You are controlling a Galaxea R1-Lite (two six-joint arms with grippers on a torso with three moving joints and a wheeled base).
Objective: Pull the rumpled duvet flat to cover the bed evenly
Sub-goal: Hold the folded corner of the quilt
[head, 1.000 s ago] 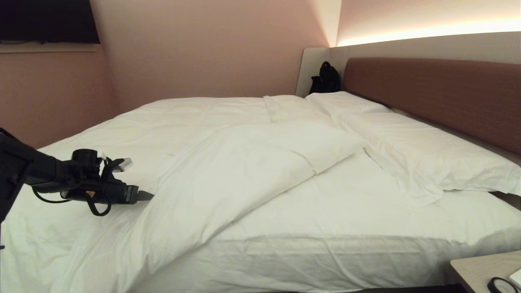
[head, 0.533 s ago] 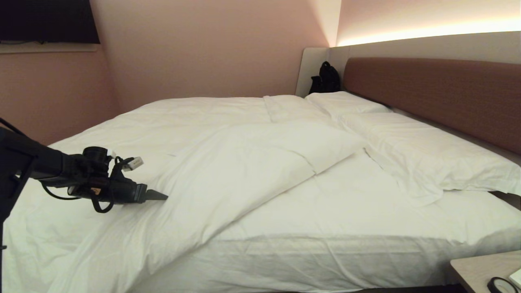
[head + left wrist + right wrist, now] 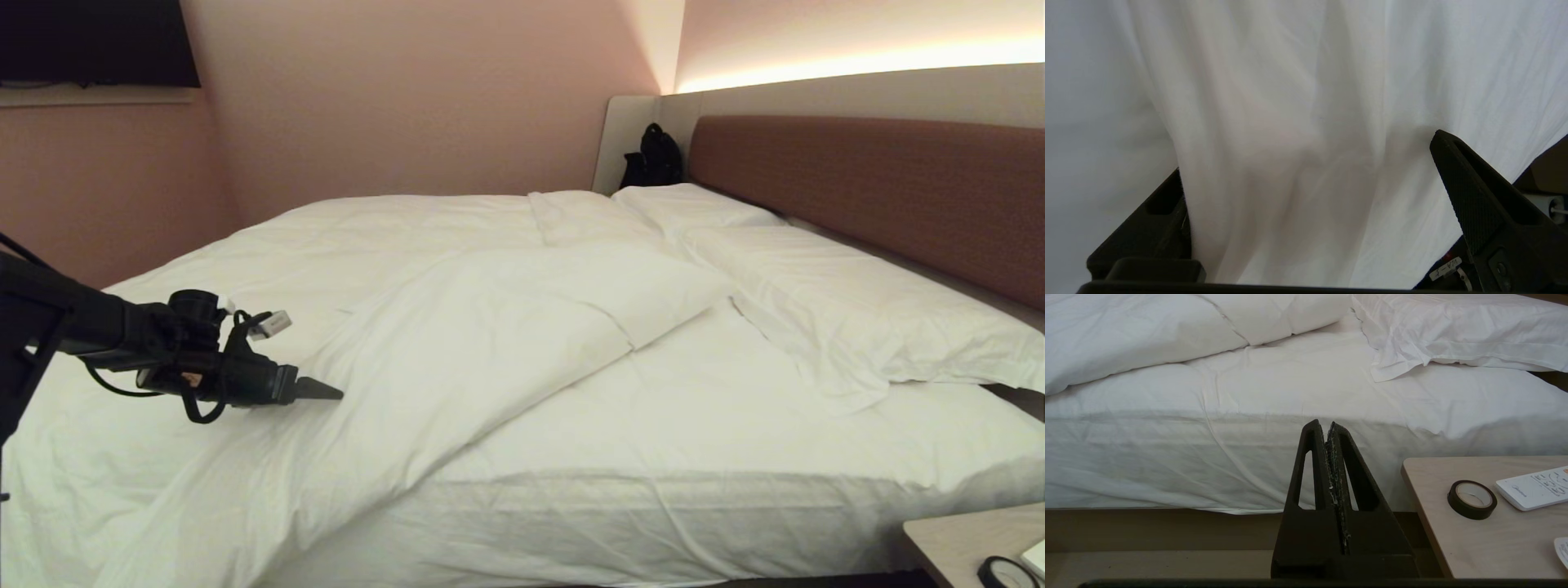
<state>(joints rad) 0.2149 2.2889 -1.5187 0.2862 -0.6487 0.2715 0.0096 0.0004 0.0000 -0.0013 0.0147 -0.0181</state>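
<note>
So the duvet (image 3: 457, 327) is bunched over the left and far part of the bed (image 3: 653, 523), with its near corner folded back on a diagonal, so the sheet (image 3: 694, 425) lies bare across the near right part, from about 3 to 6 o'clock in the head view. The fold's tip points toward the two pillows (image 3: 857, 318) lined up along the headboard (image 3: 882, 196) at 2 o'clock. The left gripper (image 3: 322, 390) reaches in from 9 o'clock, sitting low over the duvet's near-left slope, fingers pointing right along the fabric. From the wrist cam it's wide open with a ridge of duvet (image 3: 1290, 143) bulging up between the two fingers (image 3: 1470, 196), one finger partly buried behind the cloth, nothing pinched. The right gripper (image 3: 1329, 428) hangs low off the bed's near side, fingers pressed together on nothing, pointing at the mattress edge. Next to it there's a side table (image 3: 1437, 539) with a roll of tape (image 3: 1472, 499) and a remote (image 3: 1535, 492). A black bag (image 3: 653, 157) sits in the far corner at 12 o'clock.
</note>
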